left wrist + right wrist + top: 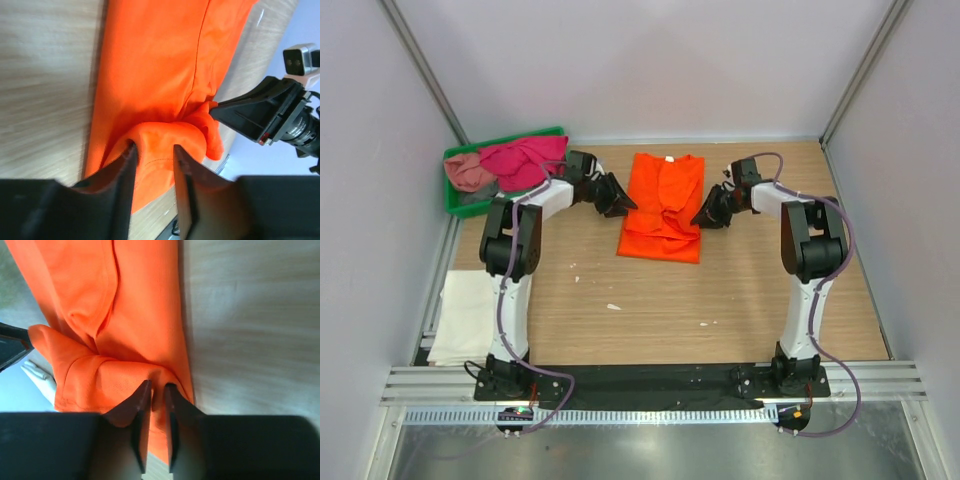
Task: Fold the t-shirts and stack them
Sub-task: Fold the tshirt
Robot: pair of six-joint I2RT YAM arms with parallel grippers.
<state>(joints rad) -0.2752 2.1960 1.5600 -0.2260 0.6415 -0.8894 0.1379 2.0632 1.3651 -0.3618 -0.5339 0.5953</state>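
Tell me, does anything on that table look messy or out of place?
The orange t-shirt in the middle isn't flat: a bunched ridge of cloth runs across it between the left gripper and right gripper. The magenta t-shirt and pink t-shirt lie heaped, unfolded, in the green tray.

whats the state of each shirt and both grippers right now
orange t-shirt, on the table, bunched into a raised fold across its lower half
magenta t-shirt, crumpled in the green tray
dusty pink t-shirt, crumpled in the same tray
white t-shirt, flat, looks folded, at the table's left side
left gripper, jaws apart at the orange fold
right gripper, jaws narrowly apart on the orange cloth, grip unclear
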